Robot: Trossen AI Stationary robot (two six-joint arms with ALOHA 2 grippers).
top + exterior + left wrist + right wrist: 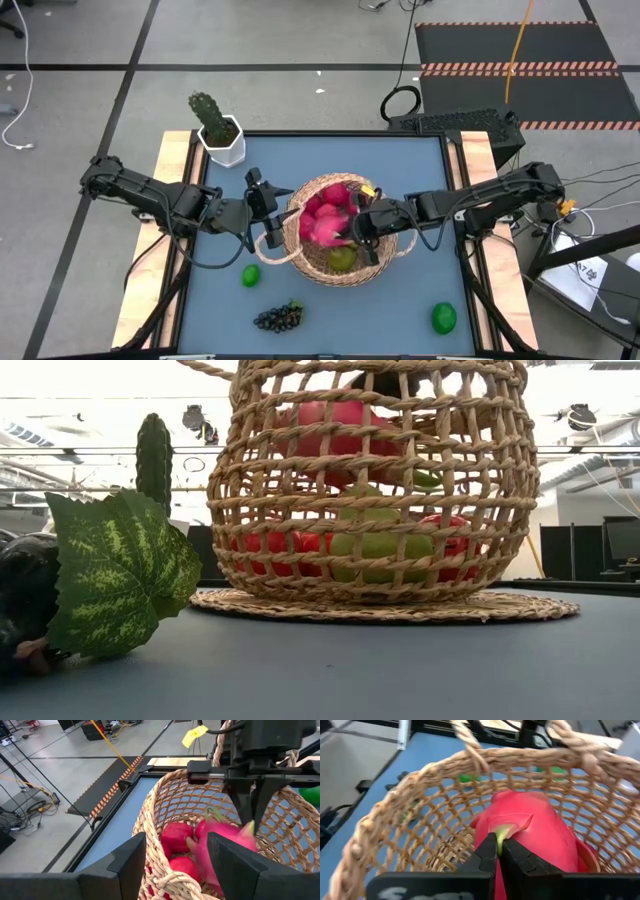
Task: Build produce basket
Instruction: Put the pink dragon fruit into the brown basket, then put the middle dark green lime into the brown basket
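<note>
I see the woven basket (330, 262) at table centre, full of red fruit. My right gripper (499, 851) reaches inside, pinching the pink dragon fruit (530, 827) by its leaf tip; left gripper (268, 208) half spread around the basket's handle.

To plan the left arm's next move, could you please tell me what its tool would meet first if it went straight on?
Most likely the basket: the left tool straddles its near rim. Past that lie the apples and the dragon fruit, which the right tool pinches by a leaf tip. Depth is uncertain.
</note>
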